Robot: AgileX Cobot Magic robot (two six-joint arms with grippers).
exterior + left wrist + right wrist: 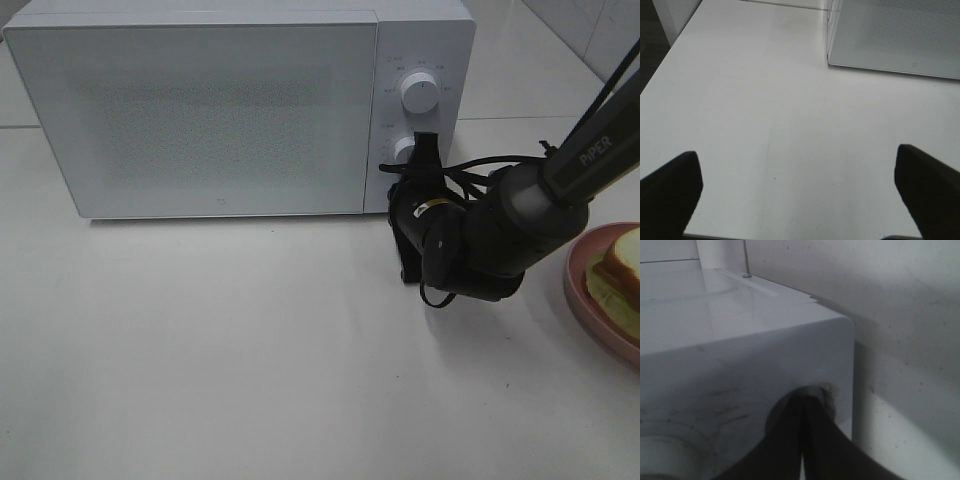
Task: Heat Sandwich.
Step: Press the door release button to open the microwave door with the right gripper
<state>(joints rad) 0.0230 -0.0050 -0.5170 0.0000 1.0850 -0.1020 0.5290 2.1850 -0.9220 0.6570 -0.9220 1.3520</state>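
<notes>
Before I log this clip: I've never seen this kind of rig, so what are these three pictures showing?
It is a two-armed robot with a camera above and one on each wrist.

The overhead view shows a white table with a closed microwave. The right gripper is pressed against the microwave's lower knob; an upper knob sits above it. At the right edge, a sandwich lies on a pink plate, untouched.

The right wrist view looks along that gripper: its fingers are together at the microwave's front.

The left wrist view shows the left gripper open over bare table, holding nothing, with the microwave's corner ahead.
</notes>
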